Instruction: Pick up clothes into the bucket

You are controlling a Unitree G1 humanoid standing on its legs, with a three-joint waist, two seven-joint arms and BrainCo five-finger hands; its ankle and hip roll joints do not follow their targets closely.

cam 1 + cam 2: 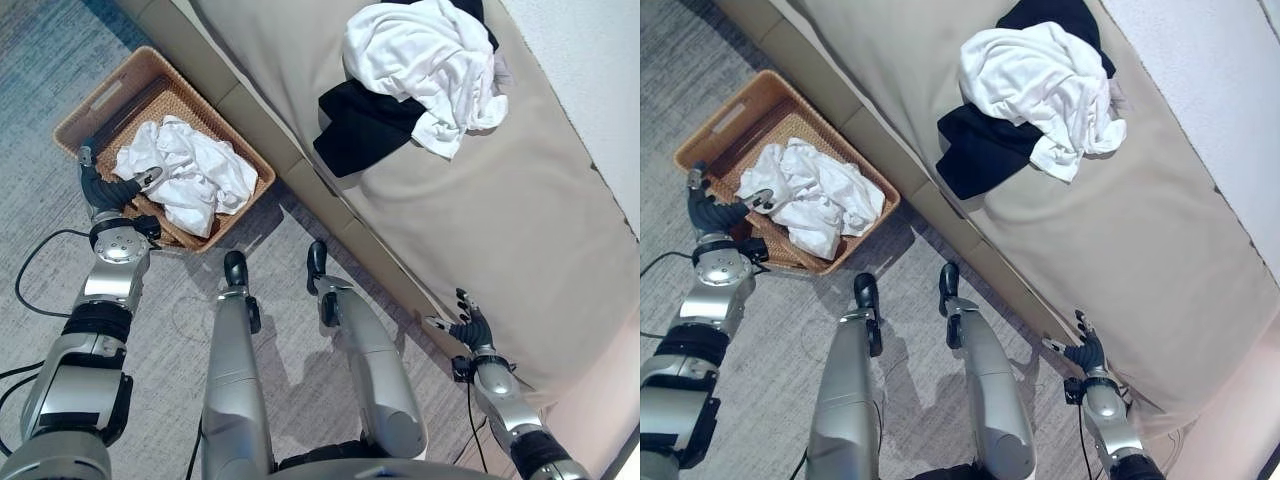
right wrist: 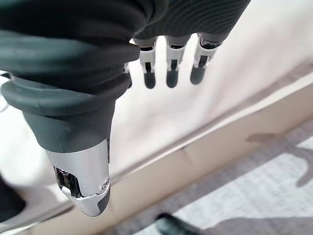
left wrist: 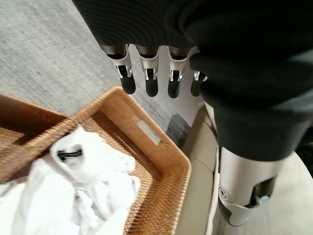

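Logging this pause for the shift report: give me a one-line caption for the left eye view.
Left hand open over white clothes in the wicker basket; white and black garments wait on the bed.

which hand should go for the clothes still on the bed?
Right, probably. The right robot hand is open beside the bed edge, on the same side as the white and black clothes. The left robot hand is open over the basket.
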